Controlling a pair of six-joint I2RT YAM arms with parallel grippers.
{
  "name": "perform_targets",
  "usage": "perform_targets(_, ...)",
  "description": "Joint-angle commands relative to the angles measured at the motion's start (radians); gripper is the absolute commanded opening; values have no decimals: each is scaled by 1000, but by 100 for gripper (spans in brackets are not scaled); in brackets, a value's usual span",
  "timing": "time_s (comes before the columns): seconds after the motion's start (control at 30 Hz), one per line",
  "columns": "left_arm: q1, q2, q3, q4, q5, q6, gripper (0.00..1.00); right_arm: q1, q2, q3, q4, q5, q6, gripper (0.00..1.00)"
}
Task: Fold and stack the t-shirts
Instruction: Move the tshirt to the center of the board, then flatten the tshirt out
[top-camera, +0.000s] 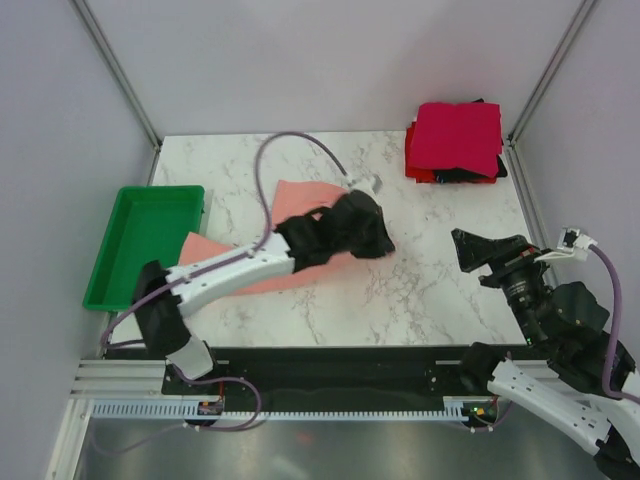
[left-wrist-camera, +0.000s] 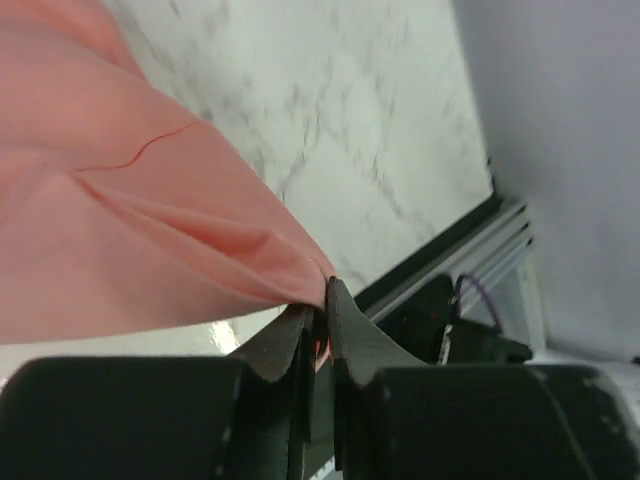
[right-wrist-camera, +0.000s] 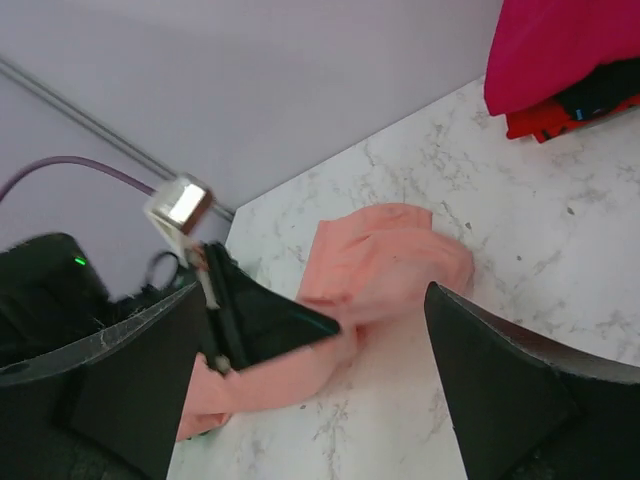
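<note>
— Where was the pink shirt?

— Spread on the counter, toward 10 o'clock from its middle, seen from above. The left arm lay across it and hid much of the cloth.

— And the left end effector?

— Clamped on an edge of that shirt. The wrist view showed the fabric pinched between the two closed fingers and pulled into a taut peak.

— What else was around?

— A green tray at 9 o'clock, just beside the shirt's near corner. The stack of folded shirts sat at 1 o'clock by the back wall, crimson on top with red and black edges showing under it. A purple cable looped above the shirt.

— The right end effector?

— Open, fingers wide apart, at 3 o'clock, holding nothing and well apart from the shirt.
</note>
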Motion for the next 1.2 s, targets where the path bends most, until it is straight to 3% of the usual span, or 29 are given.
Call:
perform_targets(0.0,-137,120,7,132,25,-145,16,0,28,28,-198,92,10,98)
perform_targets(0.03,-154,175,22,132,37,-145,28,0,26,37,-225,105,27,98)
perform_targets(0.07,-173,199,41,127,85,-140,50,0,32,38,-241,112,47,98)
perform_targets(0.2,-185,181,50,74,58,-87,83,0,40,25,-307,142,125,98)
perform_targets(0.27,-181,99,27,38,-16,-70,91,0,83,9,-345,129,155,98)
perform_targets(0.43,-141,-119,-115,-112,-117,-50,89,0,274,-110,-380,2,323,98)
perform_targets(0.53,-84,-329,-253,-198,-172,-80,88,0,369,-210,-385,-61,403,96)
perform_targets(0.7,3,-714,-451,-299,-269,-102,86,0,374,-368,-293,-191,480,87)
perform_targets(0.83,11,-886,-508,-397,-367,-128,86,0,356,-495,-168,-304,479,77)
perform_targets(1.07,13,-985,-559,-506,-426,-192,86,0,449,-575,-3,-395,454,70)
perform_targets(1.17,11,-982,-568,-511,-423,-197,86,0,466,-571,14,-389,439,59)
